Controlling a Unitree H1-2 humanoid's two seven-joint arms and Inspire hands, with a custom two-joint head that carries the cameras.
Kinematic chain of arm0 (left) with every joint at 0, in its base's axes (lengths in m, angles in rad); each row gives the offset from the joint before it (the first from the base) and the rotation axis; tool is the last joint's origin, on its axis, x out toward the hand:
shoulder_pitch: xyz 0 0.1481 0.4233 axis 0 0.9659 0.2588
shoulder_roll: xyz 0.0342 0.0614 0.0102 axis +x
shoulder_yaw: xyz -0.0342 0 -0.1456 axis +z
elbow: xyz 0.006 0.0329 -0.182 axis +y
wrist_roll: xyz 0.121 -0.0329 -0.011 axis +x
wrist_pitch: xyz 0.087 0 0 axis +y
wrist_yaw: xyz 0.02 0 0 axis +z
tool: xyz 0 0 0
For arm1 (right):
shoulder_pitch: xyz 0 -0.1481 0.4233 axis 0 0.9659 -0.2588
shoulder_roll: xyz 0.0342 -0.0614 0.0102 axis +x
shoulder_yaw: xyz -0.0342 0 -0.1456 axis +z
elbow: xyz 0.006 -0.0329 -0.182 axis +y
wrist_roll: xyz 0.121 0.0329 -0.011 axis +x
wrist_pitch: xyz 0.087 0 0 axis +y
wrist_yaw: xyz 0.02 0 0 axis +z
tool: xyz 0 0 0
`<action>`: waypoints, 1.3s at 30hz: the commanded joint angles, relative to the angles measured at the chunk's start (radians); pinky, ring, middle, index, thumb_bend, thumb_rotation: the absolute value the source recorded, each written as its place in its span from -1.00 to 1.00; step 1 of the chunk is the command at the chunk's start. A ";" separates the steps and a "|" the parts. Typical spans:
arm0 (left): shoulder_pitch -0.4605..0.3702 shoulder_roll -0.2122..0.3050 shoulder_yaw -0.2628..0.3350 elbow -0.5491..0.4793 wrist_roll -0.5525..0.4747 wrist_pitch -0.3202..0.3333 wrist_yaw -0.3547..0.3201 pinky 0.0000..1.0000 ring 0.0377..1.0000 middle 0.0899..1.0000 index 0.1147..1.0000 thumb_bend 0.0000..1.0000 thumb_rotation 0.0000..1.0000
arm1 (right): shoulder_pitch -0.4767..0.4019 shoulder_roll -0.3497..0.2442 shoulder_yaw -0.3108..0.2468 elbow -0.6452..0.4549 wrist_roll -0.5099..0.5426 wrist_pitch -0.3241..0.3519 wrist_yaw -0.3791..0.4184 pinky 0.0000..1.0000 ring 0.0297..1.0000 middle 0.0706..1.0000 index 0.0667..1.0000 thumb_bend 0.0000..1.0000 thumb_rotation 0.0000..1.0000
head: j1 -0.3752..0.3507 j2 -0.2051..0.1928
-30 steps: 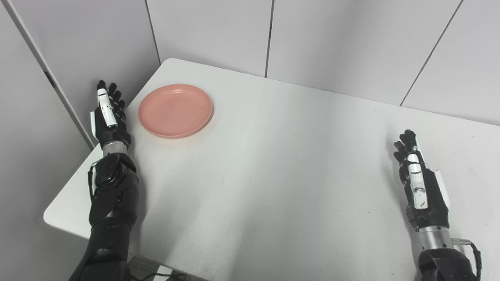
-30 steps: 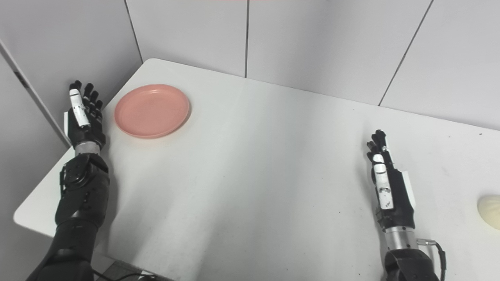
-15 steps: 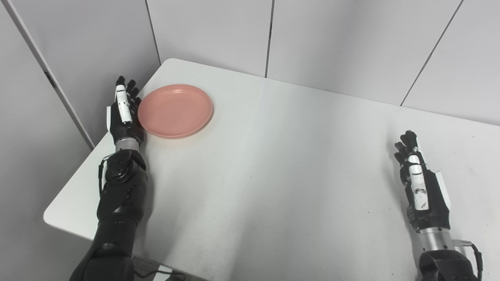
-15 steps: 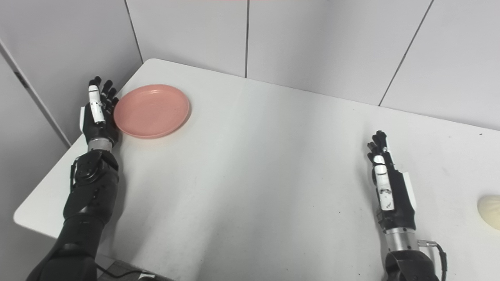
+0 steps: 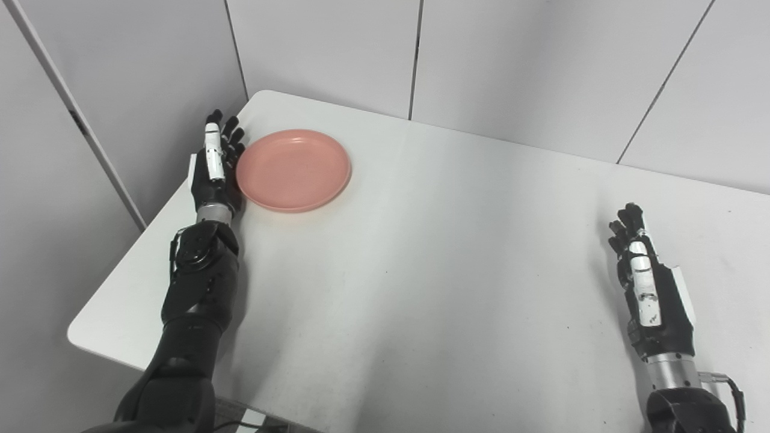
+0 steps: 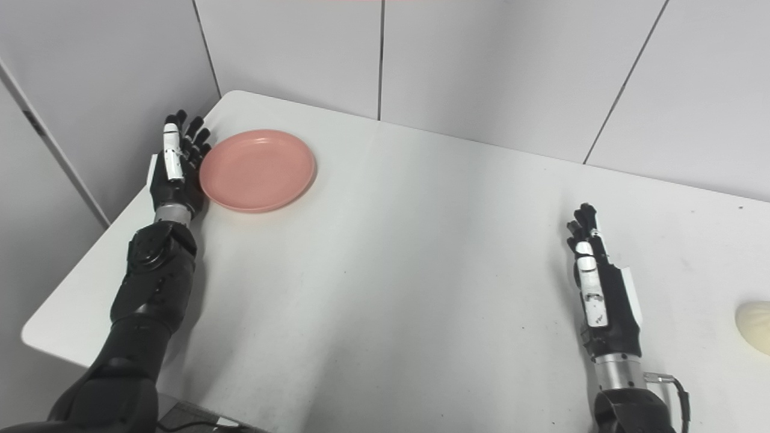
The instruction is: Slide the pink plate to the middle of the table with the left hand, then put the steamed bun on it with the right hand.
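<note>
Since a second ago I see my left hand has come in from outside the table's left edge and now lies against the left rim of the plate, and the plate itself has slid a little to the right along the table from where it lay. The left hand stands on edge with its fingers straight and slightly spread, pointing away from me toward the far corner, its palm side turned to the plate; it holds nothing, only presses flat at the rim. The plate is pink, round and shallow, with nothing on it, and it sits flat in the far left part of the table, well short of the middle. My right hand has not shifted: it rests on edge near the right side of the table, fingers extended and close together, grasping nothing, with its wrist and a small cable showing at the bottom edge. The bun shows only in the right eye view, pale and rounded, cut by the picture's right edge, lying on the table to the right of the right hand and apart from it. The table is white with a few faint dark specks, and grey wall panels stand behind it and along its left side.
</note>
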State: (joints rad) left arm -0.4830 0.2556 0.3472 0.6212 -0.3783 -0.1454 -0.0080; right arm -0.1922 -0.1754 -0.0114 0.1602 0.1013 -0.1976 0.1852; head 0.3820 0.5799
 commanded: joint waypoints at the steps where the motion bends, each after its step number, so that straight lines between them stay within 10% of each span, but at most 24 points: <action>1: -0.006 -0.018 -0.012 0.038 -0.011 0.051 -0.020 1.00 0.89 0.87 0.92 -0.01 1.00 | 0.062 0.003 0.001 0.034 0.001 0.014 0.001 1.00 1.00 1.00 1.00 -0.63 1.00 | -0.003 0.001; 39: 0.032 -0.105 -0.184 -0.102 0.051 0.153 -0.127 0.94 0.87 0.85 0.86 0.06 1.00 | 0.081 0.047 0.024 0.005 -0.065 0.042 -0.032 1.00 1.00 1.00 1.00 -0.64 1.00 | -0.179 0.028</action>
State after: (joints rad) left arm -0.4682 0.1552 0.1707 0.5104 -0.3386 -0.0439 -0.1344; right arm -0.1673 -0.1549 -0.0009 0.1236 0.0310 -0.1591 0.1602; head 0.2102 0.6075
